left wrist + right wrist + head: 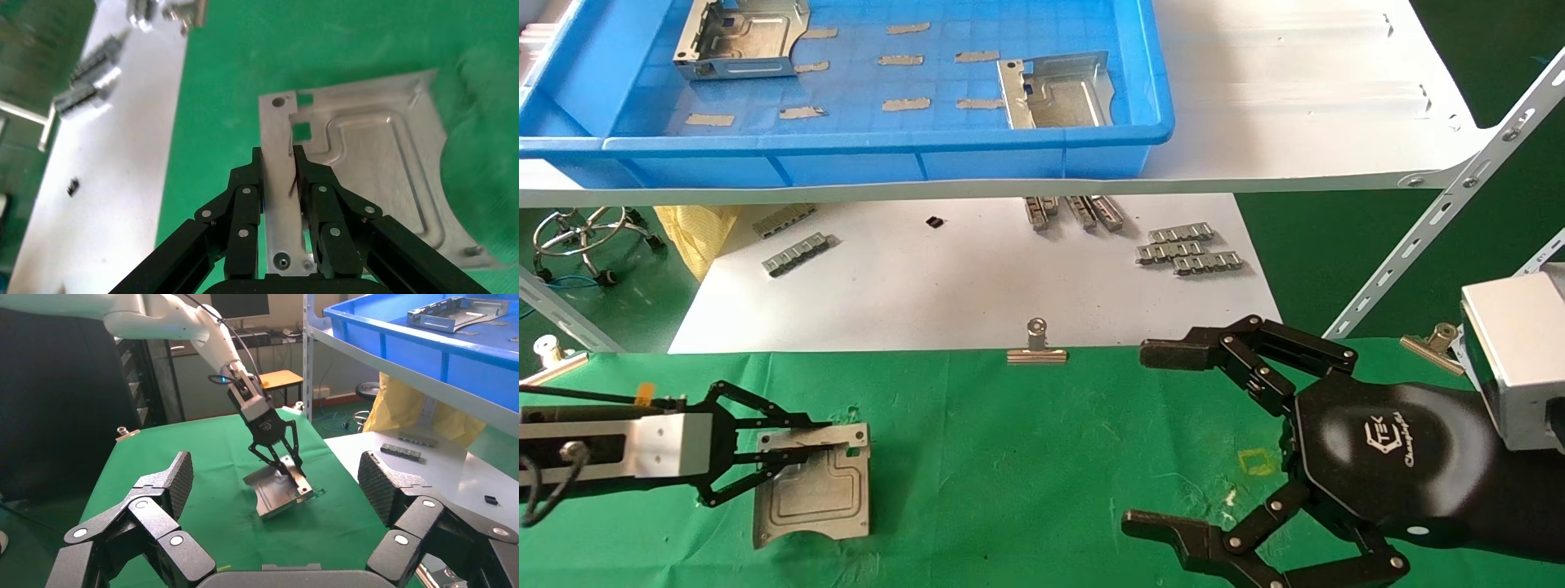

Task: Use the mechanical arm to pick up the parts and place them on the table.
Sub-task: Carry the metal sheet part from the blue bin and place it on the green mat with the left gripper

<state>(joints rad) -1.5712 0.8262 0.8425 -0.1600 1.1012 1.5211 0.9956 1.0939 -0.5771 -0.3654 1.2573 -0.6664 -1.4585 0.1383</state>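
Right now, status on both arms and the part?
Left gripper shut on part, resting on green table. Right gripper open, idle. Nothing in the way.

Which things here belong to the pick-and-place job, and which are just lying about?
Job:
- left tool, shut on a part's wall
- held part, over the table
- two parts in the blue bin
- green table
- right tool, open, idle

Lying about:
- ribbed grey strips
- binder clip
- blue bin
- white shelf board
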